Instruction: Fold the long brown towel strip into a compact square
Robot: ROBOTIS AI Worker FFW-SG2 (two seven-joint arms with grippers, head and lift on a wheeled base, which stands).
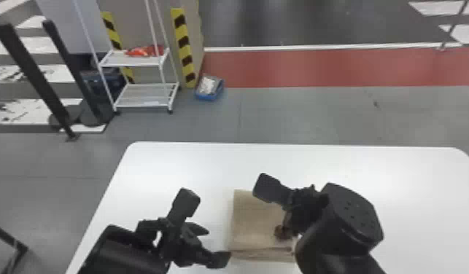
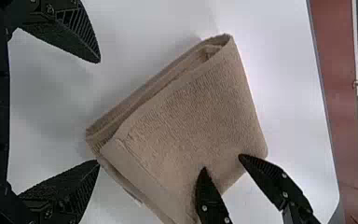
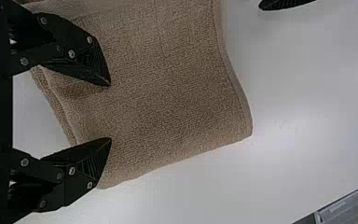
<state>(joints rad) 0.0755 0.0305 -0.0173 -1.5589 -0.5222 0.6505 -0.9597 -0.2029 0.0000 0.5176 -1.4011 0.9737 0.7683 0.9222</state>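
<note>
Beyond the white counter [image 1: 178, 160], ahead and to the left of the left end effector [image 1: 206, 228], a white rack [image 1: 135, 63] holds red-orange items [image 1: 144, 51] on its upper shelf, with black posts [image 1: 33, 69] farther left. Straight ahead of that end effector, a blue tray [image 1: 209, 97] sits on the grey floor [image 1: 280, 116], beside a yellow-and-black strip [image 1: 184, 51]; ahead and right runs a red floor band [image 1: 317, 69].
</note>
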